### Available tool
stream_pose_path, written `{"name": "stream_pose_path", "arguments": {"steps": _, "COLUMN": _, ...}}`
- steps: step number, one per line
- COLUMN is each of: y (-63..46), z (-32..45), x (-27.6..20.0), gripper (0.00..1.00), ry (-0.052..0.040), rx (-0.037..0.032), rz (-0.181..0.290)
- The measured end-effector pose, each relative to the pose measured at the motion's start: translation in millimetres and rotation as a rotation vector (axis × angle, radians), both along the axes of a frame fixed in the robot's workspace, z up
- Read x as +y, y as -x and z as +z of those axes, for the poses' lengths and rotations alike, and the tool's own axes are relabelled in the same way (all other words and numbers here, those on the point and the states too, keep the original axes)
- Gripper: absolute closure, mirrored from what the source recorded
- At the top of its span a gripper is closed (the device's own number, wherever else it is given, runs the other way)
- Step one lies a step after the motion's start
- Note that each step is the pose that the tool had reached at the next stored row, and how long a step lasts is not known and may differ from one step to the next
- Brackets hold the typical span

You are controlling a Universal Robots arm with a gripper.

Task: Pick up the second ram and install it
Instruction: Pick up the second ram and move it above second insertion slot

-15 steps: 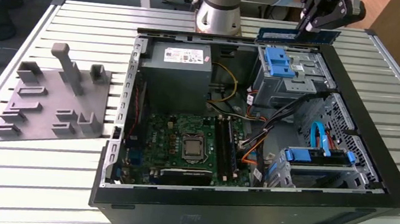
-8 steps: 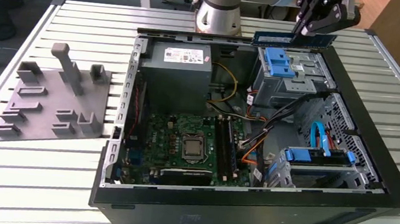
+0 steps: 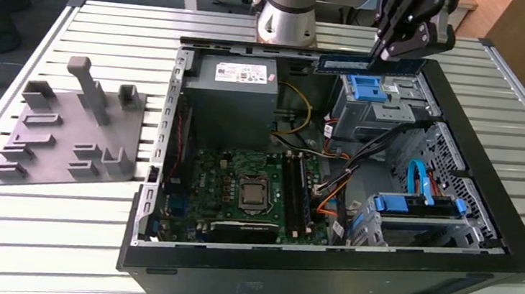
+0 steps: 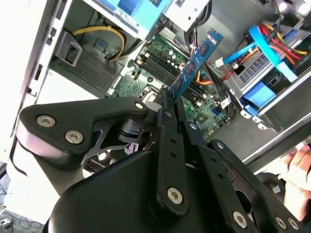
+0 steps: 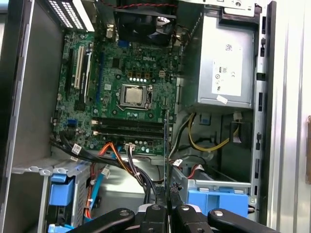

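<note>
Pincer (image 3: 379,57) clamped on one second ram (image 3: 353,64), held in the air over the open computer case (image 3: 327,276), at the rim nearest the arm base (image 3: 289,16). Two blue drive caddies (image 3: 365,88); the stick hangs just above one. One green motherboard (image 3: 230,187) lies well below. Open room above it between one grey power supply (image 3: 234,94) and the drive cages; cables (image 3: 337,176) cross beside the slots. In the first wrist view the second ram (image 5: 166,145) is edge-on. In the second wrist view the second ram (image 4: 194,60) shows its blue face, and a person's hand (image 4: 300,170) is at the edge. One grey fixture (image 3: 71,128) sits on the slatted counter (image 3: 43,227).
</note>
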State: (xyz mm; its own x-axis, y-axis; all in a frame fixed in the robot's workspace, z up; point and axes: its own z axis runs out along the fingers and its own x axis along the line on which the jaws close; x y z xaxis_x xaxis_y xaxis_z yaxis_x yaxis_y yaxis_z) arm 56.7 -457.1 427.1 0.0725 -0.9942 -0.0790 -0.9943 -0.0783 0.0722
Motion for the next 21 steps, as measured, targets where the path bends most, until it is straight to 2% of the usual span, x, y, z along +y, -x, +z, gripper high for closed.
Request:
{"name": "stream_pose_path", "arguments": {"steps": 13, "y": 12.4, "z": -23.5, "x": -14.5, "gripper": 0.86, "ry": 0.0011, "rx": 0.0001, "rz": -0.002}}
{"name": "stream_pose_path", "arguments": {"steps": 21, "y": 15.6, "z": -38.1, "x": -17.9, "gripper": 0.86, "ry": 0.0013, "rx": 0.0001, "rz": -0.002}}
